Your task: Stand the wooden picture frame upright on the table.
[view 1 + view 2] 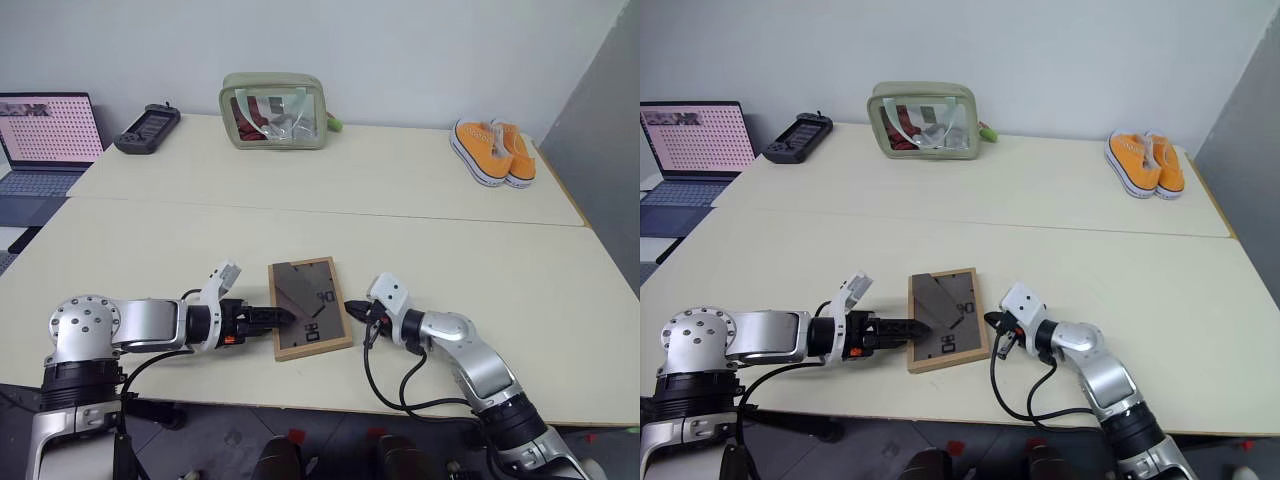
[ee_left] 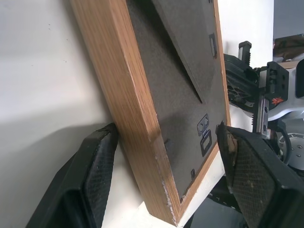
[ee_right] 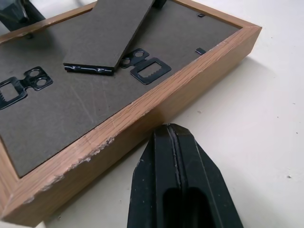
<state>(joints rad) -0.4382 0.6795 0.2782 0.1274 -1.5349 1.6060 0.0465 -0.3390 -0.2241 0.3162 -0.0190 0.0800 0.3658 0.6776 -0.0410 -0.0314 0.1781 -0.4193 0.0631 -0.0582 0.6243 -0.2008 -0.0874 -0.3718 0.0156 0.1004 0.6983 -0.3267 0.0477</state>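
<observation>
Grippers first: left gripper spread wide, its fingers straddling the near left edge of the one picture frame. Right gripper clenched, tip just beside the frame's right edge. Frame lies face down near the front of the cream surface, stand showing. Farther back: one pouch, two orange shoes, one controller, one laptop. White wall.

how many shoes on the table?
2. Both orange shoes sit side by side at the table's far right corner, touching each other: one nearer the middle, the other by the right edge.
</observation>
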